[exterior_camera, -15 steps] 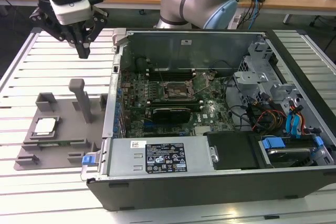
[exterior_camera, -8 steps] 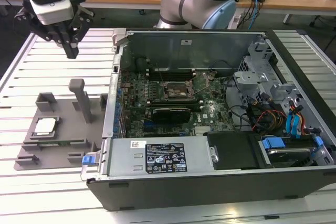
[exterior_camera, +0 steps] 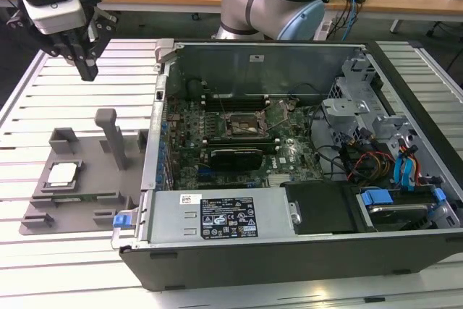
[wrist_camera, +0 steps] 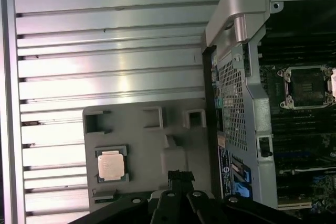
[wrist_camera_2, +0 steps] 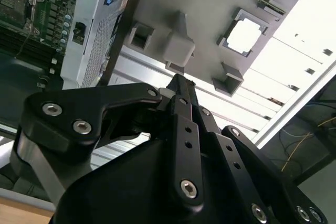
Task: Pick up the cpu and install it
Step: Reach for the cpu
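The cpu, a small square chip with a shiny metal top, lies flat in a pocket of the grey tray fixture at the exterior view's left. It also shows in both wrist views as the cpu. My gripper hangs high above the slatted table, behind the fixture and well apart from the chip. Its black fingers are pressed together, shut on nothing. The open motherboard socket sits inside the computer case, and both wrist views catch the socket.
The open computer case fills the middle and right of the exterior view, with its metal side wall right beside the fixture. A tall grey post stands on the fixture. Cables and drive cages crowd the case's right. The arm's base stands behind.
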{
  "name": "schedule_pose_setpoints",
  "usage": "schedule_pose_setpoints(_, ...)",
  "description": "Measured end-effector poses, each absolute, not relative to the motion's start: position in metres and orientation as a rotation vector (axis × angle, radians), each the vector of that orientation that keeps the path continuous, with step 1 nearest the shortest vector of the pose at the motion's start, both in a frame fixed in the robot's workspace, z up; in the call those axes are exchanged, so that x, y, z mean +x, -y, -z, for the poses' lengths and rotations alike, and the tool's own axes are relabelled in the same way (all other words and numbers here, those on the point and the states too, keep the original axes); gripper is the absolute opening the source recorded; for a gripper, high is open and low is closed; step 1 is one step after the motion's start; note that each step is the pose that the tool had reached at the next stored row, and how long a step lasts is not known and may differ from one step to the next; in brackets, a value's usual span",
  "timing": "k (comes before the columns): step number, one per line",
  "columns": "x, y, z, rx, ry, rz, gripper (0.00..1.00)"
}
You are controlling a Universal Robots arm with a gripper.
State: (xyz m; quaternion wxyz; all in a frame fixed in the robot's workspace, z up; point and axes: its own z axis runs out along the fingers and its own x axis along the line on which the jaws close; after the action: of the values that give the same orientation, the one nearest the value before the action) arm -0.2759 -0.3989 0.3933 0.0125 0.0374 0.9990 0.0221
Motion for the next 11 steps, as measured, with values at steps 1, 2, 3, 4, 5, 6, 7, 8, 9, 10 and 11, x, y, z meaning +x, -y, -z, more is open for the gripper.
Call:
schedule_pose_setpoints(1,-0.277,0.399,-0.393,0.117,-3.114,-0.069,0.11)
schedule_pose_setpoints(2,-0.281,0.399,-0.393,0.117,-3.114,-0.069,0.11)
schedule_pose_setpoints(3,-0.283,0.399,-0.393,0.117,-3.114,-0.069,0.11)
schedule_pose_setpoints(4,-0.284,0.399,-0.393,0.117,-3.114,-0.069,0.11)
schedule_pose_setpoints(5,-0.285,0.399,-0.393,0.117,-3.114,-0.069,0.11)
schedule_pose_setpoints(6,-0.287,0.399,-0.393,0.117,-3.114,-0.069,0.11)
schedule_pose_setpoints(7,-0.291,0.399,-0.393,0.117,-3.114,-0.069,0.11)
schedule_pose_setpoints(8,-0.293,0.399,-0.393,0.117,-3.114,-0.069,0.11)
schedule_pose_setpoints(9,-0.296,0.399,-0.393,0.117,-3.114,-0.069,0.11)
schedule_pose_setpoints(10,-0.298,0.399,-0.393,0.117,-3.114,-0.069,0.11)
schedule_pose_setpoints(11,-0.299,0.399,-0.393,0.117,-3.114,-0.069,0.11)
